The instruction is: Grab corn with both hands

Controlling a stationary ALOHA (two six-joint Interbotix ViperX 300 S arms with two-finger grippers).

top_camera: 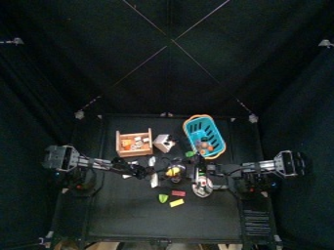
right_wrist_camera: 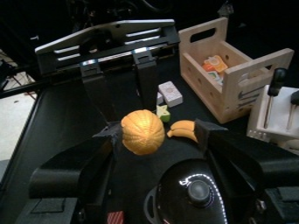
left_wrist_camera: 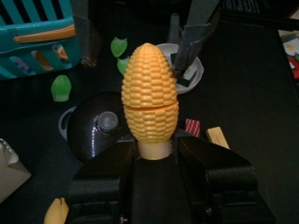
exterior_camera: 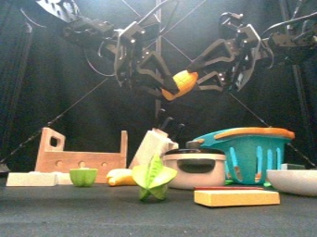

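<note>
The corn (exterior_camera: 183,83) is being held up over the table by its stalk end in the clamped left gripper (left_wrist_camera: 156,156), while the right gripper (right_wrist_camera: 152,144), jaws wide, is being lined up around the tip, which looks light, rigid, kinda slick.

Dim, black-curtained scene — objects lit from above, top view soft, wrist views slightly blurred.

2 black arms of jointed segments with looping black cables; each claw, left claw (exterior_camera: 173,85) and right claw (exterior_camera: 209,79), has 2 flat matte-black jaws.
</note>
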